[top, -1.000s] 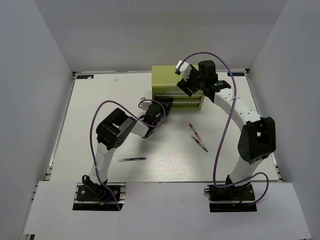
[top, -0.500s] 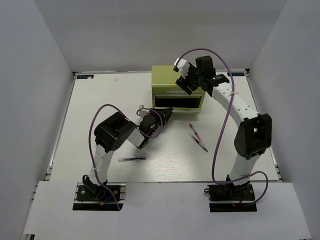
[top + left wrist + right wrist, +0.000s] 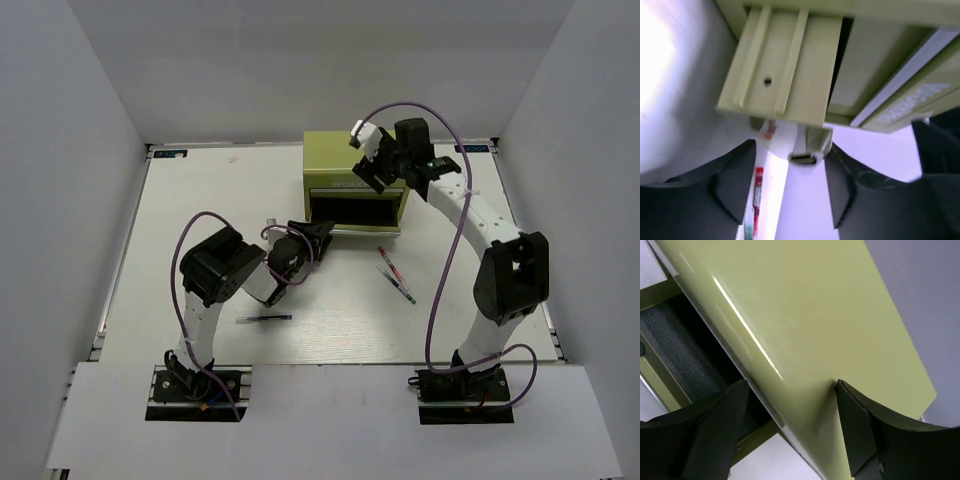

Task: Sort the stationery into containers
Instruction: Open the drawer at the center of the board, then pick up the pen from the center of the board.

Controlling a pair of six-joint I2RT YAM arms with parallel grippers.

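The yellow-green tool chest [image 3: 335, 152] stands at the back middle, with its lower drawer [image 3: 365, 229] pulled out and its dark inside showing. My left gripper [image 3: 320, 232] is at the drawer's left front corner. In the left wrist view the drawer's handle end [image 3: 803, 158] sits between the open fingers of the left gripper [image 3: 792, 150]. My right gripper [image 3: 378, 172] rests open on the chest's top front edge [image 3: 805, 325]. A red pen [image 3: 384, 257], a green pen [image 3: 400, 285] and a dark-blue pen [image 3: 264, 318] lie on the table.
White walls enclose the table on the left, back and right. The red pen [image 3: 758, 197] lies beyond the left fingers, below the drawer's underside [image 3: 775, 70]. A small orange bit [image 3: 769, 134] shows under the drawer.
My left gripper has moved back toward the near left and the lower drawer has slid out with it. My right gripper has stayed on the chest's top.
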